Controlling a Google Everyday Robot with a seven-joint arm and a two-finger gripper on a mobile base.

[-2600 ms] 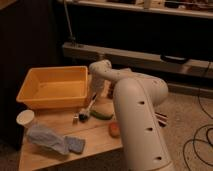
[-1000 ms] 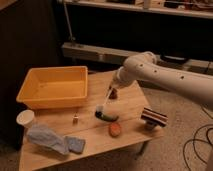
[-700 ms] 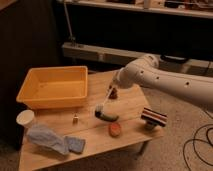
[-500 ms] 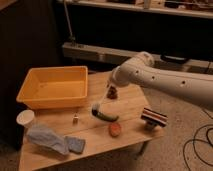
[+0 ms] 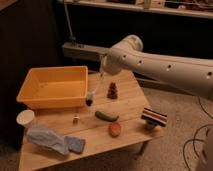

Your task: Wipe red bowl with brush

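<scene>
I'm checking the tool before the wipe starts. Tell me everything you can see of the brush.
The brush is a slim stick: thin whitish handle, small dark bristle head. It hangs tilted, head lowest, clear of the table. Its top end is pinched in the shut gripper, above the table's back half. The head hovers by the near right corner of the orange tub; contact with the rim I cannot tell.

Wooden table [image 5: 136, 101] carries red bowl [image 5: 52, 88], cup [image 5: 25, 118], cloth [image 5: 52, 139].
</scene>
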